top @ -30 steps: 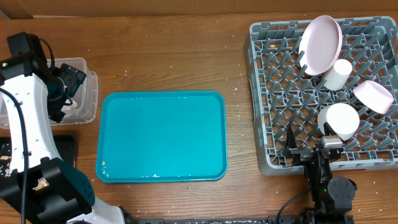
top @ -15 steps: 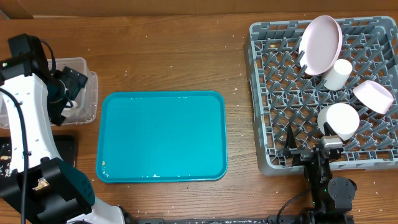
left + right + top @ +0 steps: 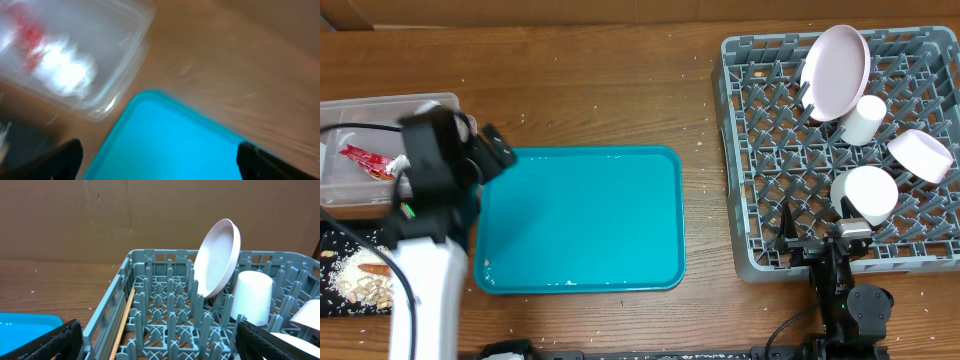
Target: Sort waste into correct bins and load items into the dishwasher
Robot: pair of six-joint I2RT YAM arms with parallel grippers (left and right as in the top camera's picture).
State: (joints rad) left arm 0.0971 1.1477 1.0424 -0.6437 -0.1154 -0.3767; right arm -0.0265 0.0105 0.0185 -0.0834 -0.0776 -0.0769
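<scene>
Left fingers spread wide, empty, over left edge of teal tray. Wrapper in clear tub, upper left. Plate in rack, right. Right fingers wide, empty. Risk: left wrist view blurred, so fast swing may clip tub, spill wrapper onto bench.

My left arm is a smooth white shell at the lower left of the overhead view, topped by a blurred black wrist block. My right arm, lower right, is black with a small silvery block and a thin black cable curling beside it. My left pincer and right pincer show as dark matte wedges in the lower corners of their wrist views.
</scene>
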